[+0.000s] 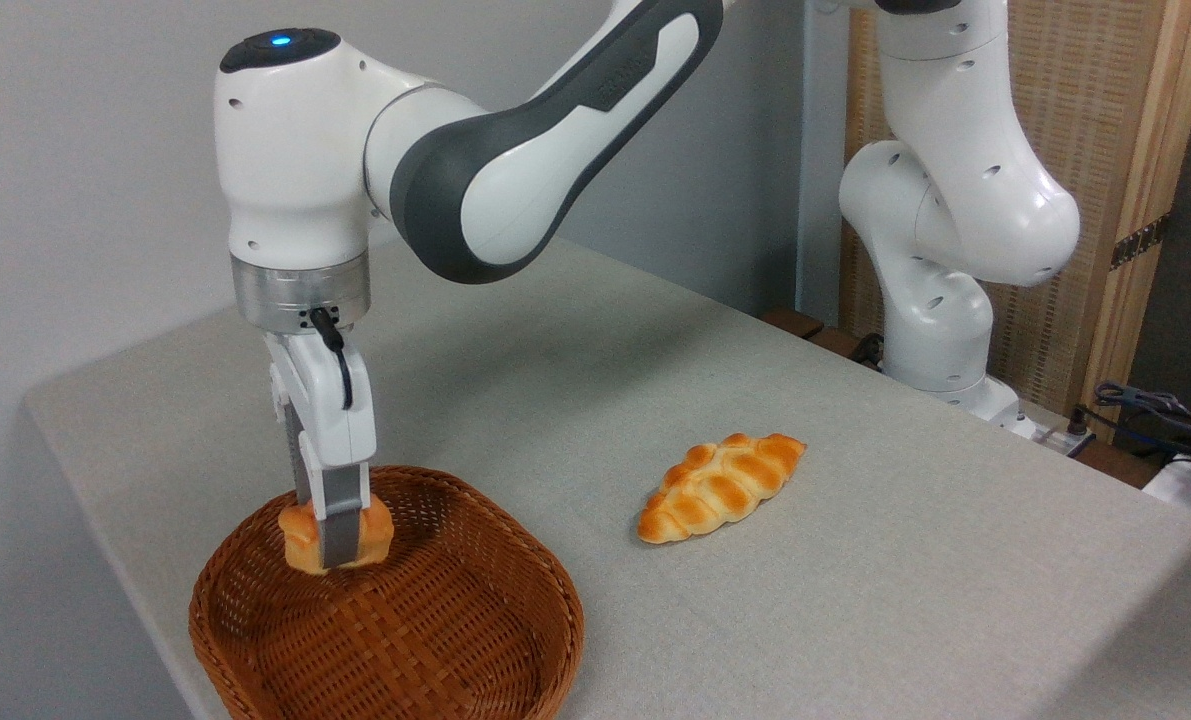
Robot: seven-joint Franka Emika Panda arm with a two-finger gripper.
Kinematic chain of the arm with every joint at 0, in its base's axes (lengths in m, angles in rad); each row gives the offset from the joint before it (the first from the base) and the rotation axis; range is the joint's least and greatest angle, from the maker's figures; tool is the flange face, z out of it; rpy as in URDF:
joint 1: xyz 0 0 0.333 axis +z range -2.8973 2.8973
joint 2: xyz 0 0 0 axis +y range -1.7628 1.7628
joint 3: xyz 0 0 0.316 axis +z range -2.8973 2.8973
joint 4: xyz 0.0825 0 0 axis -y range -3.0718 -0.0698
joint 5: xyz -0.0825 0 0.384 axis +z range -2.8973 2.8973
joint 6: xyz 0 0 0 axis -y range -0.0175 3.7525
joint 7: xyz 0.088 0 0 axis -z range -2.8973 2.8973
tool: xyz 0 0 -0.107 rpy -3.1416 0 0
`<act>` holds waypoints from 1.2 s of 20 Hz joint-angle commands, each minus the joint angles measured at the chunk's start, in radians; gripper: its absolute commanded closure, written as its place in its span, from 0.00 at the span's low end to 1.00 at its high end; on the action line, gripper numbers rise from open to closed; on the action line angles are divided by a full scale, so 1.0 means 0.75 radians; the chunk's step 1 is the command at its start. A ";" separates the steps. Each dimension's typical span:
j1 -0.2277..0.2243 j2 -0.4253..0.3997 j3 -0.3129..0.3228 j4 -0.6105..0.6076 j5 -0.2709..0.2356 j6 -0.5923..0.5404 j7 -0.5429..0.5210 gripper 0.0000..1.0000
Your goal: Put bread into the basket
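The bread (pixel 300 535), a small golden-orange bun, hangs just above the inside of the basket (pixel 475 640), over its back left part. My gripper (pixel 337 545) points straight down and is opening around the bun, with one grey finger (pixel 340 525) across the bun's front face. The basket is a reddish brown woven wicker one at the table's front left corner. Whether the bun touches the basket floor cannot be told.
A longer braided loaf (pixel 720 487) with browned ridges lies on the grey tablecloth to the right of the basket. The arm's white base (pixel 940 330) stands at the table's far right edge, with cables (pixel 1155 410) beyond it.
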 commanded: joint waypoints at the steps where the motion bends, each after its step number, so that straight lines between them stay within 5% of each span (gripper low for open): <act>1: -0.001 0.001 -0.014 0.016 0.016 0.010 -0.037 0.00; 6: 0.003 -0.062 -0.008 0.016 0.014 -0.023 -0.035 0.00; 12: 0.069 -0.271 -0.008 0.018 -0.004 -0.446 -0.037 0.00; 16: 0.069 -0.302 0.002 0.100 0.000 -0.746 -0.235 0.00; 20: 0.071 -0.293 0.021 0.169 0.006 -0.778 -0.277 0.00; 24: 0.050 -0.291 0.147 0.245 0.006 -0.778 -0.262 0.00</act>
